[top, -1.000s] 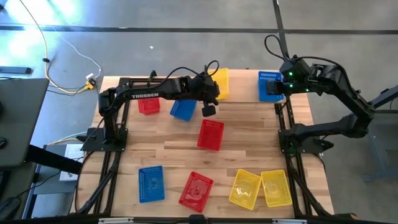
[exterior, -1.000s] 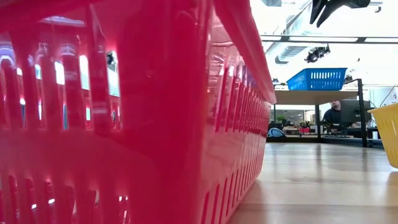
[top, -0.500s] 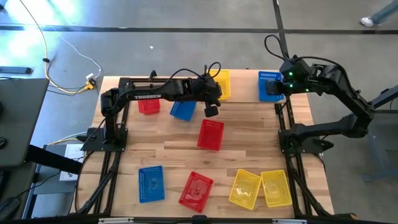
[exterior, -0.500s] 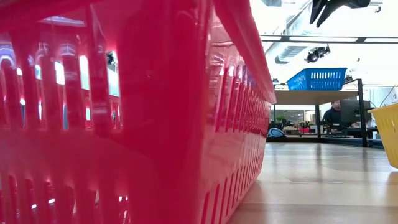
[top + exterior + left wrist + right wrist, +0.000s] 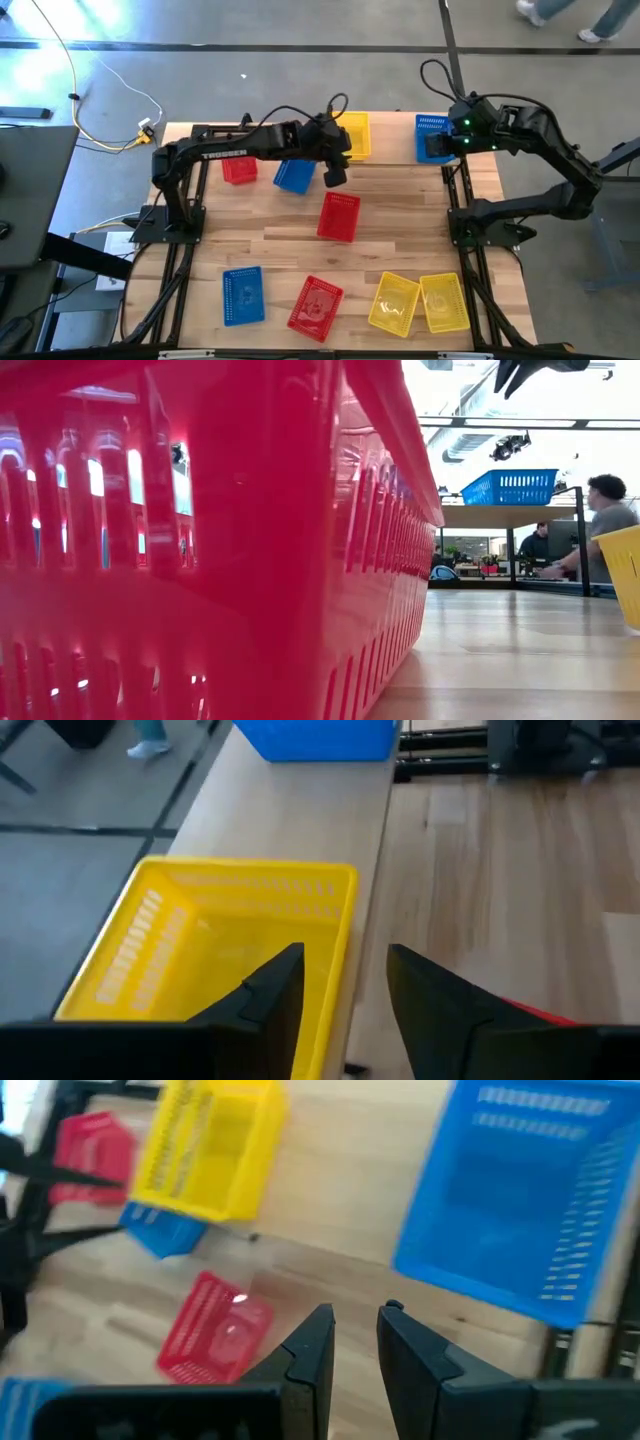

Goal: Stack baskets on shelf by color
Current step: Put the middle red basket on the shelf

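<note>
Looking down on the table, we saw a yellow basket (image 5: pixel 354 134) on the shelf (image 5: pixel 392 125) along the far edge, with a blue basket (image 5: pixel 432 138) further right on the same shelf. The left gripper (image 5: pixel 345 982) hung just beside the yellow basket's near rim, its fingers spread apart and pinching nothing. Under the left arm, near the far edge, lay a red basket (image 5: pixel 239 169) and another blue basket (image 5: pixel 294 175). A second red basket (image 5: pixel 339 216) sat at the table's middle. Along the near edge we found a blue basket (image 5: pixel 243 294), a red basket (image 5: pixel 316 306) and two yellow baskets (image 5: pixel 419 301) touching each other. The right gripper (image 5: pixel 354 1335) hovered over the shelf's right end beside the blue basket, its fingers slightly parted and empty.
</note>
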{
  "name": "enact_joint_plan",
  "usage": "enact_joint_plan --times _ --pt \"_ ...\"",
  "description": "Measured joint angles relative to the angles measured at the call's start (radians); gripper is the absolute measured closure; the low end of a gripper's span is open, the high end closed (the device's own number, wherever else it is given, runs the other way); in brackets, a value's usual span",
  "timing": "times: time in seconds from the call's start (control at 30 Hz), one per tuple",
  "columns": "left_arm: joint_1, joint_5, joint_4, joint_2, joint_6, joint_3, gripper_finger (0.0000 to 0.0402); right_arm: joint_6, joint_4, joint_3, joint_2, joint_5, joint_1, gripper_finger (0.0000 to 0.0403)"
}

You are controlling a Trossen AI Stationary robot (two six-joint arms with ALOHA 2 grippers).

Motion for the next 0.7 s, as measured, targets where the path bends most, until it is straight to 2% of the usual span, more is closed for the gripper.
enact_joint_plan --times 0.27,0.43,0.57,0.7 --pt "-0.021 0.007 -0.176 -0.120 -0.008 0.047 0.0267 -0.009 0.112 0.000 0.008 -0.024 0.148 0.0336" --pt "-0.041 0.008 -0.292 -0.213 -0.045 0.047 0.0270 -0.074 0.147 0.000 0.042 -0.070 0.218 0.0336" --pt "-0.063 0.011 -0.322 -0.290 -0.110 -0.023 0.0270 -0.138 0.214 0.000 0.081 -0.115 0.265 0.0336" --pt "-0.104 0.008 -0.300 -0.363 -0.180 -0.153 0.0270 -0.206 0.318 0.000 0.123 -0.161 0.310 0.0336"
